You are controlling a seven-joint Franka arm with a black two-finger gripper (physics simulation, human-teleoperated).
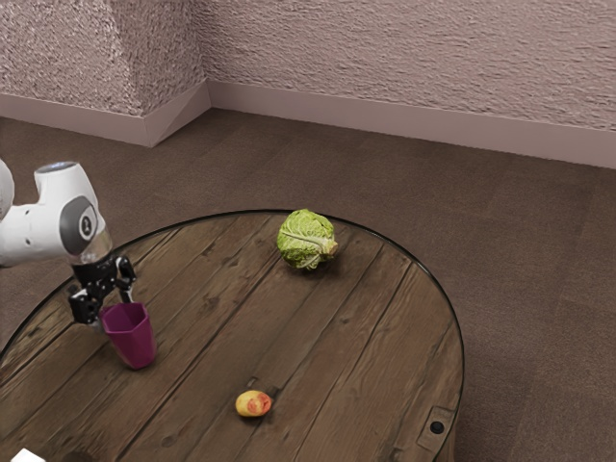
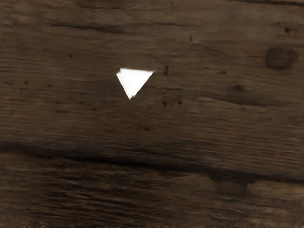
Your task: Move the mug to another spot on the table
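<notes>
Purple mug [image 1: 130, 335] stands upright on the round wooden table [image 1: 327, 356], lower left of the exterior frame and near the table's edge. The gripper [image 1: 101, 300] is just above and behind the mug's rim, on its left side in the frame. The jaws look spread and released, with nothing between them, so there's no grasp on the mug.

The wrist view shows bare planks and a small white triangular patch [image 2: 134, 80], can't tell what that is.

Other items: a green cabbage [image 1: 307, 239] at upper centre of the table, well apart from the mug, and a small yellow-red apple [image 1: 253, 403] at lower centre, nearer the mug but not touching it.

Progress: judged early. The arm is right at the mug but it isn't gripped or lifted, so the move itself isn't done. Left to do: close on the mug wall or rim, lift, carry it to a free spot and set it down upright. There's plenty of open wood toward the frame's right, between and beyond the cabbage and apple.
</notes>
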